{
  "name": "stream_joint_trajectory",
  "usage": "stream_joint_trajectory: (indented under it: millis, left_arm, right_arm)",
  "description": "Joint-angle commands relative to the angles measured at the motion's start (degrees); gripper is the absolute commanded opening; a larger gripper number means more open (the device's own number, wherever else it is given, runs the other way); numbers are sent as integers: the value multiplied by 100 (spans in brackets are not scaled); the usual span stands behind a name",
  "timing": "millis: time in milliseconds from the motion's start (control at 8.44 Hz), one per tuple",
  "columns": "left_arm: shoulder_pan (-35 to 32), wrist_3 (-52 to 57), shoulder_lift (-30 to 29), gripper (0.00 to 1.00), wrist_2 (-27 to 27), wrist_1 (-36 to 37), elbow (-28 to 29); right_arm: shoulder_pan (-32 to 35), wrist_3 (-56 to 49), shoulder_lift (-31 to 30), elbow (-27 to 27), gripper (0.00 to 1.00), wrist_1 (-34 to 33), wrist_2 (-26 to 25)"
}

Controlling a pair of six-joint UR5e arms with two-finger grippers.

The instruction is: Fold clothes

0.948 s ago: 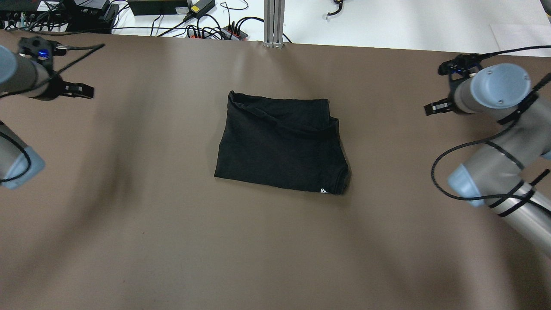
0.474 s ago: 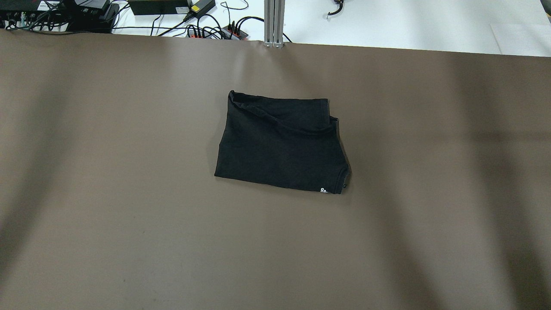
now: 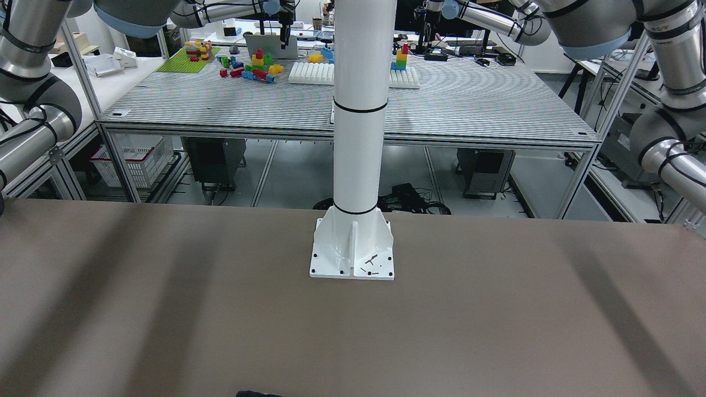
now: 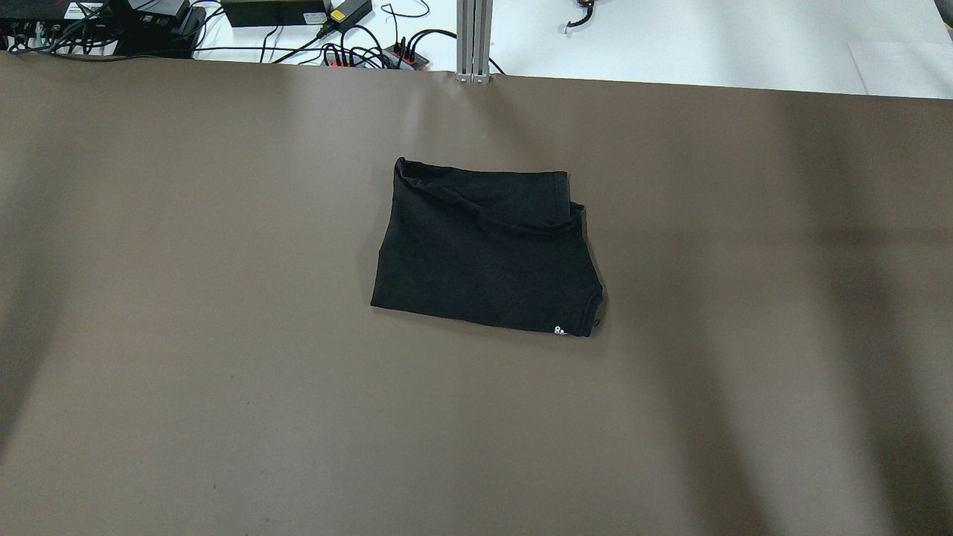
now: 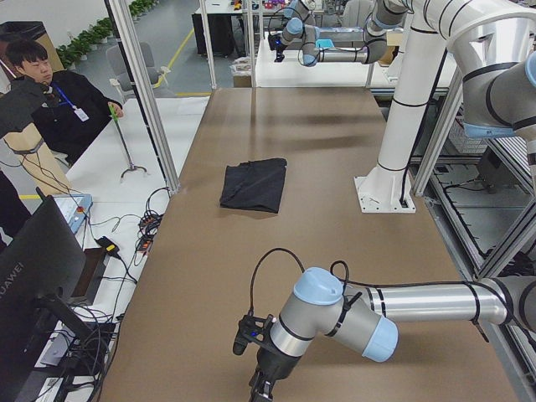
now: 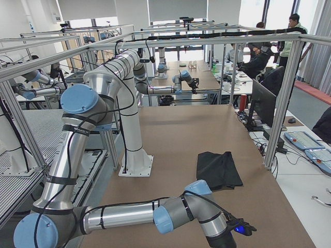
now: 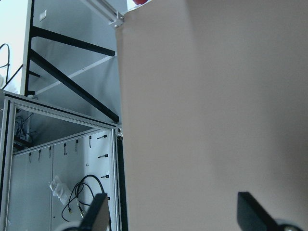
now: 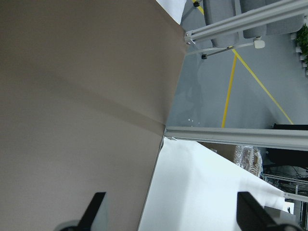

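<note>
The clothes are one black fabric piece, folded into a rough rectangle near the middle of the brown table, with a small white label at its near right corner. It also shows in the exterior left view and the exterior right view. Neither arm is in the overhead view. My left gripper is open and empty over the table's left end, far from the fabric. My right gripper is open and empty over the table's right end, also far from it.
The white pillar's base plate stands at the robot's side of the table. Cables and power strips and an aluminium post lie past the far edge. An operator sits beside a monitor.
Both arms, at the left and right edges of the overhead view 0.9 s ago, have withdrawn out of it. The black fabric has not moved.
</note>
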Motion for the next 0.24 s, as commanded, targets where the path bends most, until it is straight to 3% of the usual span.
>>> stream_joint_trajectory:
  millis: [0, 119]
  left_arm:
    - [-196, -30, 90, 94, 0, -88, -107]
    - [-187, -20, 55, 94, -1, -106, -29]
  right_arm:
    - [50, 28, -148, 94, 94, 114, -39]
    - [50, 19, -157, 102, 94, 114, 5]
